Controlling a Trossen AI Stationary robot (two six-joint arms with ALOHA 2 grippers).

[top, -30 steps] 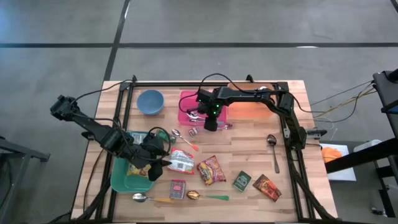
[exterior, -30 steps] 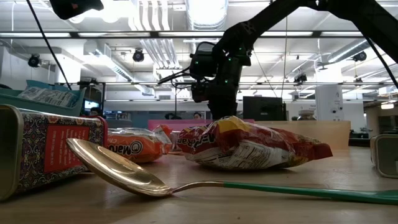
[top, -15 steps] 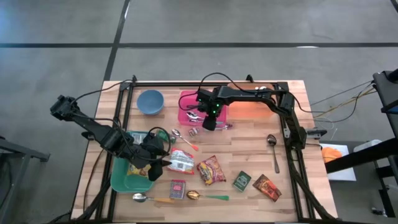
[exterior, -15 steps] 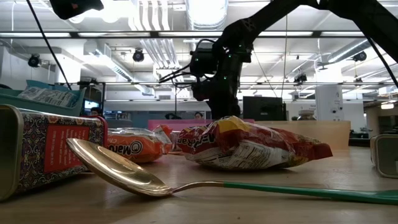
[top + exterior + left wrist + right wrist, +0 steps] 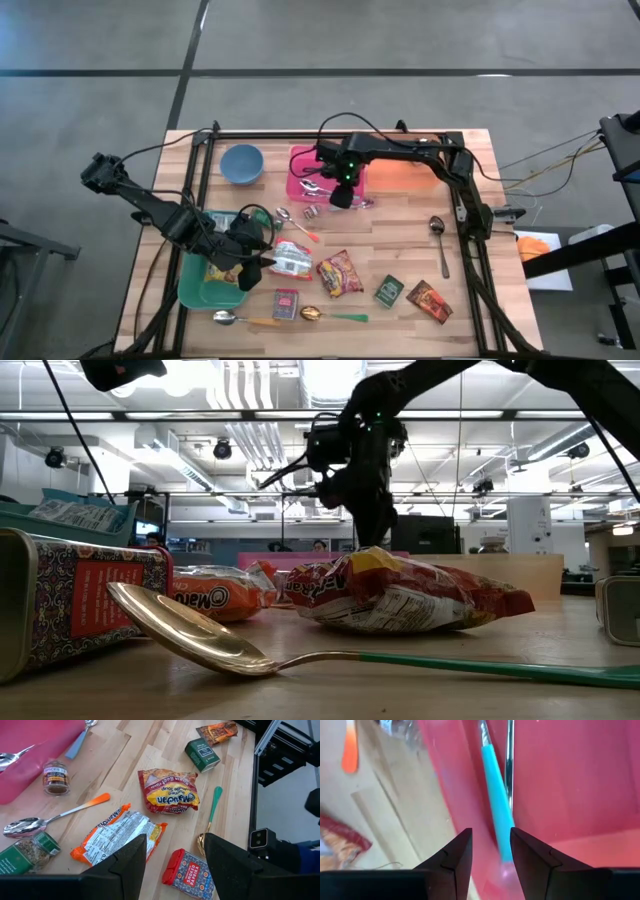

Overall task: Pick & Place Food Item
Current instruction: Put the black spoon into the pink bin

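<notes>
Right gripper (image 5: pixel 340 199), jaws spread and empty, hangs over pink tray's (image 5: pixel 300 160) front edge, likely eyeing utensils there; left gripper (image 5: pixel 262 262), jaws spread, waits above noodle pack (image 5: pixel 293 259).

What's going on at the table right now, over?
Left gripper open, empty above noodle packet. Right gripper open over pink tray, blue-handled utensil beneath.

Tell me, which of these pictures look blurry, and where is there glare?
Right wrist view: the blue-handled utensil in the pink tray is smeared, as if by motion. Low view: the gold spoon up close is soft, and the ceiling lights glare white. Left wrist view: sharp, with the noodle packets readable. High view: evenly lit.
</notes>
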